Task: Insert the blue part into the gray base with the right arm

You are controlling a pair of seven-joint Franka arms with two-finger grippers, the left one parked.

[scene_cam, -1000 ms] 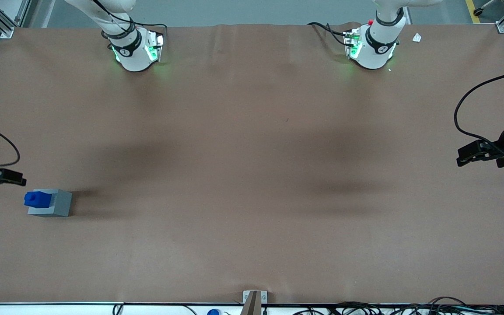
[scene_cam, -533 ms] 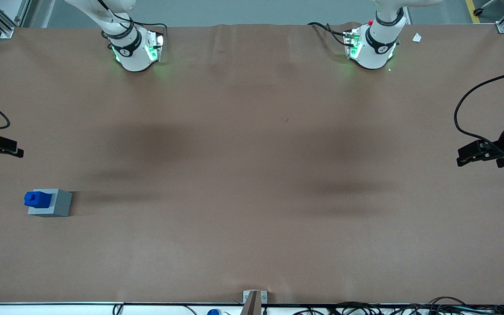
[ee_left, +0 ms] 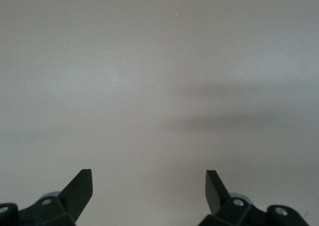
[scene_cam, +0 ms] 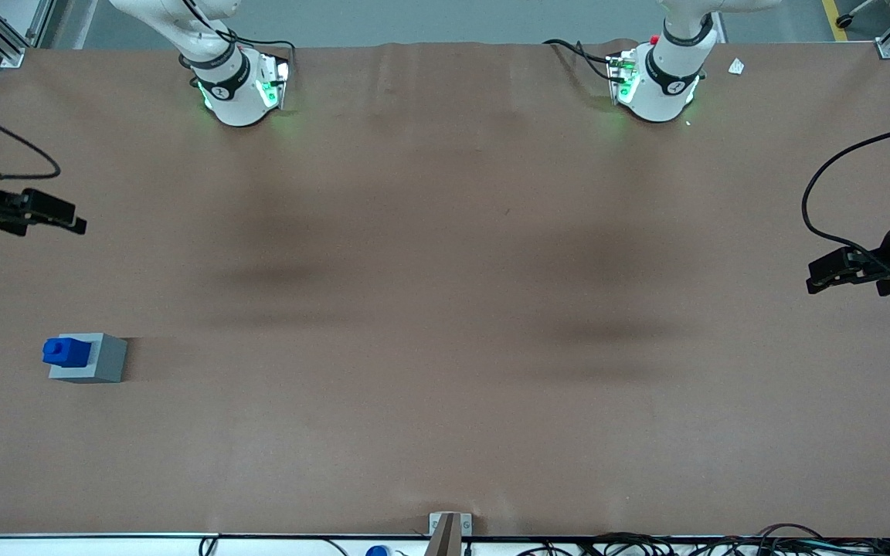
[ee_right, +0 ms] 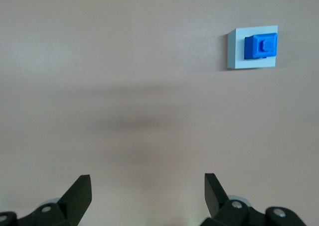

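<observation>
One gray base [scene_cam: 90, 358] sits on the brown table [scene_cam: 445, 309] in the front view, far toward the working arm's end and in the nearer half of the surface. The blue part [scene_cam: 65, 351] stands in its top, its stub uppermost, and rises above the cube's upper face. The right arm [scene_cam: 205, 46] reaches from its green-lit pedestal out over the table edge, and its gripper [scene_cam: 66, 224] hangs in the air farther from the front camera than the base and well apart from it — nothing is held between the black fingers, which point almost straight down at the table. A soft shadow lies on the brown cover near the table's middle.

Seen from the right wrist view, the gripper [ee_right: 147, 191] shows two dark fingertips [ee_right: 79, 188] spread wide apart, with only bare table [ee_right: 124, 76] between them. The gray base [ee_right: 239, 49] lies well away from the fingertips, its pale top face square to the camera, and the blue part [ee_right: 261, 46] is seated in that face with the small raised stub showing at its centre. The block covers most of the recess, so how deep it sits cannot be told here — only that it stands upright and inside the base's outline.

The left wrist view shows only plain table surface [ee_left: 159, 86].
</observation>
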